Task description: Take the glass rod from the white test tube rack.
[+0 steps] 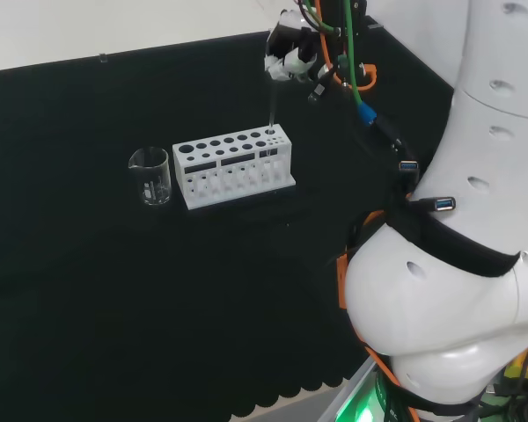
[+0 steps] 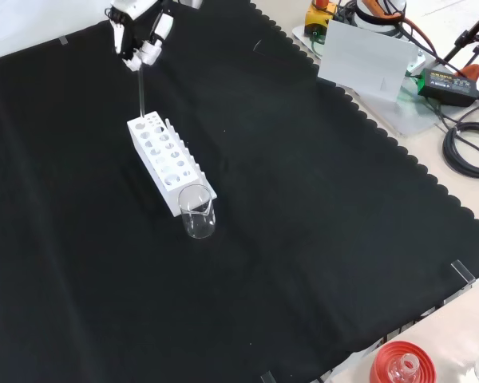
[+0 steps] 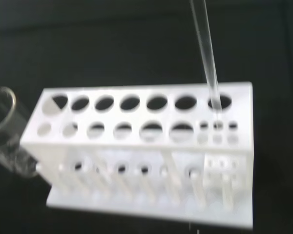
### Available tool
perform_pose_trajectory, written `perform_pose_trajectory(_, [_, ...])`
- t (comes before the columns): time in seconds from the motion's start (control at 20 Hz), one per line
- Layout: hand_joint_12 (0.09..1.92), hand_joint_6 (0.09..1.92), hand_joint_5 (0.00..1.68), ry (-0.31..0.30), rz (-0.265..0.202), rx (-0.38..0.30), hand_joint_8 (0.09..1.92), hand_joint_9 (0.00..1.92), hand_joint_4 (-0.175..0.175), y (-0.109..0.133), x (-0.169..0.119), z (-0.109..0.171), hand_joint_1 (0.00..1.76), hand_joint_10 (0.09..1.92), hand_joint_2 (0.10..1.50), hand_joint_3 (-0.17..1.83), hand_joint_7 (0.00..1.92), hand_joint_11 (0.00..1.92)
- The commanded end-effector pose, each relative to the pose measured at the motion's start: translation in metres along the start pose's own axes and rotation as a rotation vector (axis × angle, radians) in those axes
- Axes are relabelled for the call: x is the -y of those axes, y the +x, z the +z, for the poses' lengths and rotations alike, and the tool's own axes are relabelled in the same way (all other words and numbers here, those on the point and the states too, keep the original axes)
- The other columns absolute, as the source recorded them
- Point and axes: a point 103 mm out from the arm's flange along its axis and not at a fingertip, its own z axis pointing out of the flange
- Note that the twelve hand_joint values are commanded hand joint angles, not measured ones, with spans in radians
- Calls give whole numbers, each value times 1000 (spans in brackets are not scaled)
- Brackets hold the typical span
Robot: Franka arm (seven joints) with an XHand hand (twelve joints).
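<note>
Mid-withdrawal, by the look of it: glass rod (image 1: pixel 272 112) pinched at its upper end by the curled fingers (image 1: pixel 292 63) of the hand (image 1: pixel 286 48), held close to upright above the white test tube rack (image 1: pixel 233 165). Lower part of the rod still well down inside one of the end holes in the rack's top plate, on the rack's right end in the head view and on its far end in the front view (image 2: pixel 143 92). From the wrist view (image 3: pixel 206 53), rod slanting down to the last large hole of the back row of the rack (image 3: pixel 146 146), lower part still inside the rack, below the top plate. Remaining holes of the rack (image 2: pixel 166 162) apparently empty, though clear ware would be hard to spot there. Clear beaker (image 1: pixel 150 176) standing just beside the rack's opposite end, on the black cloth of the surface (image 1: pixel 114 308), well away from the rod. Step in hand, judged from this: lifting the rod out, still far from done. Next move likely calls for a further straight rise along the rod's own line until the tip is well above the rack's top plate, with no sideways carry before that, lest the tip catch the hole's edge and tip the rack or lever the rod in the pinch. After that, free to carry away from the rack.
</note>
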Motion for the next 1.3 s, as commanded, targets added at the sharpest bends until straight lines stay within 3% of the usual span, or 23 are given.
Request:
perform_pose_trajectory(0.05, [737, 1060, 945, -168, -6, 18, 1071, 1477, -175, 18, -1, -29, 1264, 755, 1190, -150, 999, 1473])
perform_pose_trajectory(0.25, [719, 1010, 980, -192, 2, 47, 1022, 1531, -175, 25, 3, -48, 1272, 722, 1185, -175, 1033, 1484])
perform_pose_trajectory(0.75, [670, 917, 1041, -176, 12, 132, 928, 1615, -175, 43, 22, -79, 1283, 624, 1157, -175, 1091, 1511])
perform_pose_trajectory(1.3, [657, 895, 1056, -185, 18, 145, 906, 1644, -175, 66, 48, -93, 1286, 594, 1150, -175, 1105, 1526])
